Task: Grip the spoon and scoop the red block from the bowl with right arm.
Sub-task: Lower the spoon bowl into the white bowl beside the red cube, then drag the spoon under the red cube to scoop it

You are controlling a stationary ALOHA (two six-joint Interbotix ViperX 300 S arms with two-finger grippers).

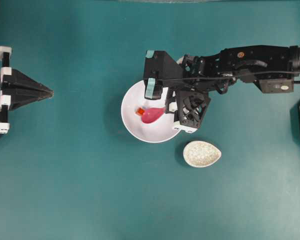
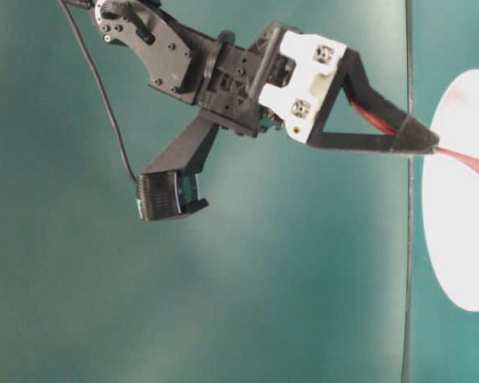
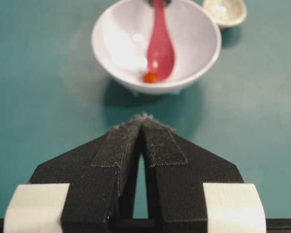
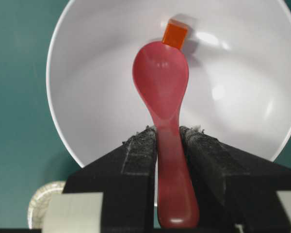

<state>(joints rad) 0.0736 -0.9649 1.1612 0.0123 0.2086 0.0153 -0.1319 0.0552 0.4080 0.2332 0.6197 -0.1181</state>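
The right arm [image 1: 250, 62] reaches over the bowl [image 1: 132, 125], its tool [image 4: 167, 138] clamped on the spoon [image 4: 162, 87], scoop tip touching the red block [image 4: 175, 34].

Black arms [image 1: 250, 62], white brackets, teal tags

**Bright, even light with glare on the white dish**

Overhead lighting is even, and shadows on the teal surface [image 1: 65, 175] stay soft. The bowl [image 2: 463, 199] blows out to pure white at the table-level frame's right edge. Highlights spot the spoon [image 4: 161, 82]. Near jaws blur slightly in both wrist views.
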